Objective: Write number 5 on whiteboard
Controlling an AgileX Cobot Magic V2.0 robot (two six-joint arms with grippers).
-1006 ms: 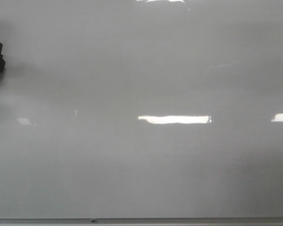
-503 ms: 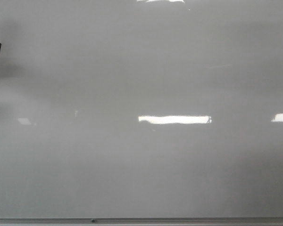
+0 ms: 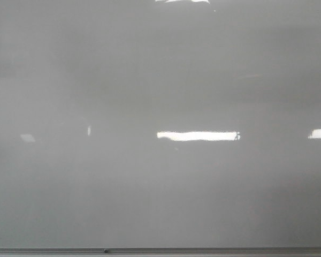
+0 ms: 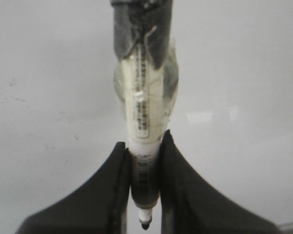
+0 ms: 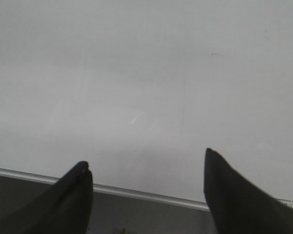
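Observation:
The whiteboard (image 3: 160, 176) fills the front view, glossy pale grey with bright reflections; no written 5 shows on it in any view. Neither gripper shows in the front view. In the left wrist view my left gripper (image 4: 144, 146) is shut on a white marker (image 4: 142, 112) with a grey-taped rear end; its black tip (image 4: 145, 225) points out between the fingers, above the whiteboard (image 4: 244, 73). In the right wrist view my right gripper (image 5: 146, 163) is open and empty, over the whiteboard (image 5: 146, 73) near its edge rail (image 5: 146, 195).
A thin grey metal rail (image 3: 160, 250) runs along the board's near edge in the front view. Beyond the rail in the right wrist view lies a dark grey surface (image 5: 146, 217).
A black part of the left arm at the front view's left edge has withdrawn out of view to the left. The board is unchanged.

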